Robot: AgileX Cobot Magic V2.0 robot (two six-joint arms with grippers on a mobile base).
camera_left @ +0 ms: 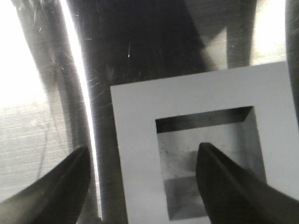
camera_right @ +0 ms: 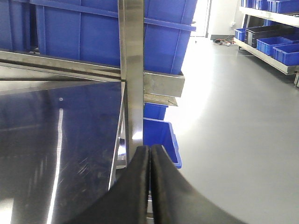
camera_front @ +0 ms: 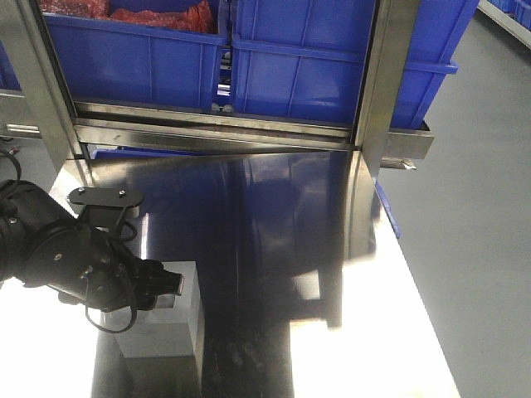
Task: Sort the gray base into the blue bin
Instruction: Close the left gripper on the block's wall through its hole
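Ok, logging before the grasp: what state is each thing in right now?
Matte gray box-shaped base: standing on steel table, recess up, not gripped.
Left gripper: open, one finger above recess.
Right gripper: shut, empty.
Blue plastic shelf crate: holds red stuff.

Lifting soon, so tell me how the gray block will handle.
The gray block looks rigid, with flat faces, so it shouldn't roll. Its smooth matte wall may slip in the open left gripper. On the polished table, it would probably slide when pushed.
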